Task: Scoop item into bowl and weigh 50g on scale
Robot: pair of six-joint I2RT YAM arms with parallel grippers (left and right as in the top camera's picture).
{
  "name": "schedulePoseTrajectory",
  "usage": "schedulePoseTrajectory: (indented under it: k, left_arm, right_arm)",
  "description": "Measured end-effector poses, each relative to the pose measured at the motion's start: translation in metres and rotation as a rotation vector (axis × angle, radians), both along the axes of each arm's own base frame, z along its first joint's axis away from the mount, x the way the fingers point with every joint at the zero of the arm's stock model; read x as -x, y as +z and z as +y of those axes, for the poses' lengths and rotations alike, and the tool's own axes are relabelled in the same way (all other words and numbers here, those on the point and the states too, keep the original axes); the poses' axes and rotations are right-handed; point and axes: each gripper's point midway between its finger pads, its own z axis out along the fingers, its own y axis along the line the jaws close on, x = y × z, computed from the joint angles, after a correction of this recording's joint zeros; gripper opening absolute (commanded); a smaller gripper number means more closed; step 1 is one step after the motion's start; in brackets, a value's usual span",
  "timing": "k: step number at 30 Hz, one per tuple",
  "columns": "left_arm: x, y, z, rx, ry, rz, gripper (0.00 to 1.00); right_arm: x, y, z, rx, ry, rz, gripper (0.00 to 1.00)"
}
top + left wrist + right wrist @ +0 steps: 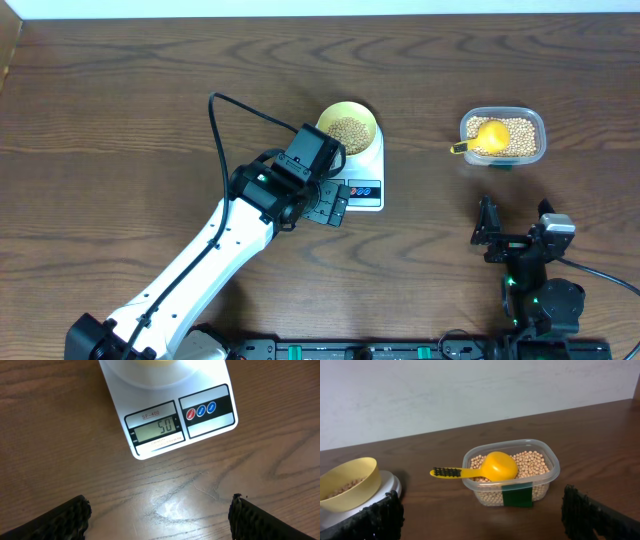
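Near the middle of the table [120, 100], seen from overhead, the scale [372, 165] carries the bowl [349, 105], which holds a layer of beans [348, 130]. The left arm reaches in a long diagonal from the near-left edge. Its wrist is bent down, so the left gripper [330, 207] hangs just beside the scale's front left corner, spread wide and holding nothing. The right arm is folded close to the near-right edge. The right gripper [516, 218] points toward the tub [538, 122] but is well apart from it, jaws wide and empty. A scoop [490, 135] lies in the tub on more beans, its handle sticking out over the left wall. From the left wrist, the left fingers [60, 522] sit at the bottom corners, far apart over bare wood. The scale's display [157, 429] reads 50, with red and blue buttons [201, 410] to its right. From the right wrist, the right fingers [597, 517] stand wide at the lower corners. The tub stands ahead with the scoop's rounded cup resting on the beans, and the bowl on the scale shows at the left edge.
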Motion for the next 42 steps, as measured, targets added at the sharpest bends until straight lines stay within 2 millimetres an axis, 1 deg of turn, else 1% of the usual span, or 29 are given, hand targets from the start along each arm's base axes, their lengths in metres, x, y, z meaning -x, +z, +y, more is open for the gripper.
schedulePoseTrajectory:
  k: [13,14,15,16,17,20,21,24,26,28,29,30,31,32,33,34,36,37,38,40,42]
  left_arm:
    - [0.0,0.0,0.0,0.0,0.0,0.0,0.91]
    - [0.0,0.0,0.0,0.0,0.0,0.0,0.84]
    - [0.0,0.0,0.0,0.0,0.0,0.0,0.82]
    - [0.0,0.0,0.0,-0.001,-0.004,-0.001,0.98]
    - [0.0,0.0,0.0,-0.002,-0.007,-0.001,1.0]
    - [-0.001,0.0,-0.001,-0.002,-0.013,-0.007,1.0]
    - [-0.003,0.002,-0.002,0.005,-0.014,-0.018,1.0]
    - [-0.01,0.004,0.002,-0.02,0.004,-0.053,0.99]
    - [-0.016,0.008,0.007,-0.04,0.022,-0.092,0.99]
    - [-0.022,0.019,0.014,-0.057,0.046,-0.15,0.99]
    - [-0.024,0.028,0.019,-0.064,0.061,-0.189,0.99]
    - [-0.025,0.044,0.027,-0.068,0.084,-0.246,0.99]
    - [-0.022,0.055,0.035,-0.07,0.101,-0.28,0.99]
    - [-0.018,0.068,0.046,-0.068,0.124,-0.312,0.99]
    - [-0.017,0.083,0.058,-0.056,0.16,-0.355,0.99]
    - [-0.017,0.093,0.069,-0.044,0.195,-0.386,0.99]
    - [-0.009,0.117,0.112,-0.023,0.32,-0.474,0.99]
    - [-0.004,0.122,0.123,-0.007,0.353,-0.497,0.99]
    - [-0.001,0.124,0.129,0.004,0.37,-0.507,0.99]
    - [0.016,0.126,0.154,0.03,0.445,-0.546,0.99]
    - [0.028,0.133,0.163,0.072,0.471,-0.596,0.99]
  right_arm:
    - [0.0,0.0,0.0,0.0,0.0,0.0,0.99]
    - [0.0,0.0,0.0,0.0,0.0,0.0,0.99]
    - [0.0,0.0,0.0,0.0,0.0,0.0,0.99]
    - [0.0,0.0,0.0,0.0,0.0,0.0,0.99]
    - [0.0,0.0,0.0,0.0,0.0,0.0,0.99]
    - [0.0,0.0,0.0,0.0,0.0,0.0,0.99]
    - [0.0,0.0,0.0,0.0,0.0,0.0,0.99]
    - [0.0,0.0,0.0,0.0,0.0,0.0,0.99]
    - [0.0,0.0,0.0,0.0,0.0,0.0,0.99]
    - [0.0,0.0,0.0,0.0,0.0,0.0,0.99]
    - [0.0,0.0,0.0,0.0,0.0,0.0,0.99]
    - [0.0,0.0,0.0,0.0,0.0,0.0,0.99]
    - [0.0,0.0,0.0,0.0,0.0,0.0,0.99]
    - [0.0,0.0,0.0,0.0,0.0,0.0,0.99]
    - [0.0,0.0,0.0,0.0,0.0,0.0,0.99]
    - [0.0,0.0,0.0,0.0,0.0,0.0,0.99]
    - [0.0,0.0,0.0,0.0,0.0,0.0,0.99]
    - [0.0,0.0,0.0,0.0,0.0,0.0,0.99]
    - [0.0,0.0,0.0,0.0,0.0,-0.001,0.99]
    - [0.0,0.0,0.0,0.0,0.0,0.0,0.99]
    - [0.0,0.0,0.0,0.0,0.0,0.0,0.99]
